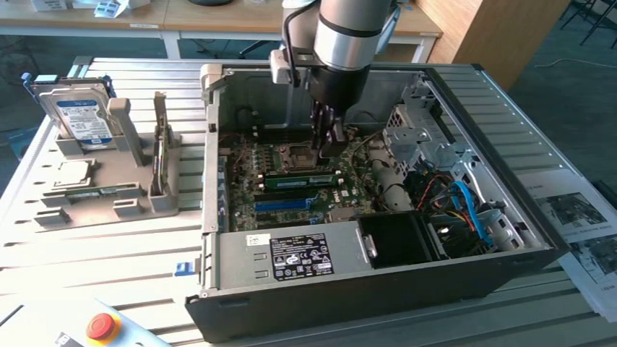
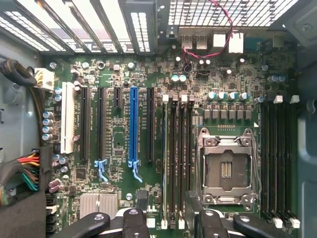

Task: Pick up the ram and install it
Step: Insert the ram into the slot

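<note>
We see PC case [image 1: 386,293] on worktop [image 1: 106,249]; rack [image 1: 97,206] w/ hard drive [image 1: 82,119] at exterior view's left; pincer [image 1: 330,150] inside case, above mobo [image 1: 289,199].

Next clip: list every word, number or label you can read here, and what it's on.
No text here can be read.
Power supply label: white print on black, too small to read.
Hard drive label: blue and white, blurred.
Paper sheets: print too small to read.
Motherboard: white markings, too small to read.
</note>
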Robot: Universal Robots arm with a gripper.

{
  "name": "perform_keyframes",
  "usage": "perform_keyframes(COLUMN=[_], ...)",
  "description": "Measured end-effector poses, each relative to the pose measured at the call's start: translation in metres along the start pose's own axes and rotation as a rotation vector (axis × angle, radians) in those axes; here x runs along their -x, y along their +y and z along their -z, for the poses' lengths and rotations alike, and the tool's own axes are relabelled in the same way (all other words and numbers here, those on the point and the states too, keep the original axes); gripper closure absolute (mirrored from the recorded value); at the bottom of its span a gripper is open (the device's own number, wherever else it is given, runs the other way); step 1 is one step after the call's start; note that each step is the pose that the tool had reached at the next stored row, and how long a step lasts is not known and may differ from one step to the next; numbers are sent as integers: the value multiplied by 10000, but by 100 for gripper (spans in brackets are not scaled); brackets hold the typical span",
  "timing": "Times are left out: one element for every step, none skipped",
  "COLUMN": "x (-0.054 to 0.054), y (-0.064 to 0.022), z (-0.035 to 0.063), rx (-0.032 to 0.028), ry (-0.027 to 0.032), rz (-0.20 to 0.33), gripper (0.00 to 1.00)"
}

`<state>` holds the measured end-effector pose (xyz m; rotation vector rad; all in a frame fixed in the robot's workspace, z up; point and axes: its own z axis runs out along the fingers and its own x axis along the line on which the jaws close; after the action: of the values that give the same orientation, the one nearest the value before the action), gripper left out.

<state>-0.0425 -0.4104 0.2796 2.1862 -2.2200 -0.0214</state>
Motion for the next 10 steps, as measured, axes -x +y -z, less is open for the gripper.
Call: perform_keyframes(x=[0,0,0,-1,-1,-1,-1,-1,-1,-2], y=[0,1,2,2,3,3,4,4,5,5], z=[17,36,53,71,88,106,124,143,160,176], rx=[0,0,0,0,0,0,0,0,0,0], ry=[0,1,0,0,0,0,-1,0,0,0], rz=[0,0,0,-1,0,0,0,-1,0,0], gripper=[57,57,57,57,57,57,57,57,57,57])
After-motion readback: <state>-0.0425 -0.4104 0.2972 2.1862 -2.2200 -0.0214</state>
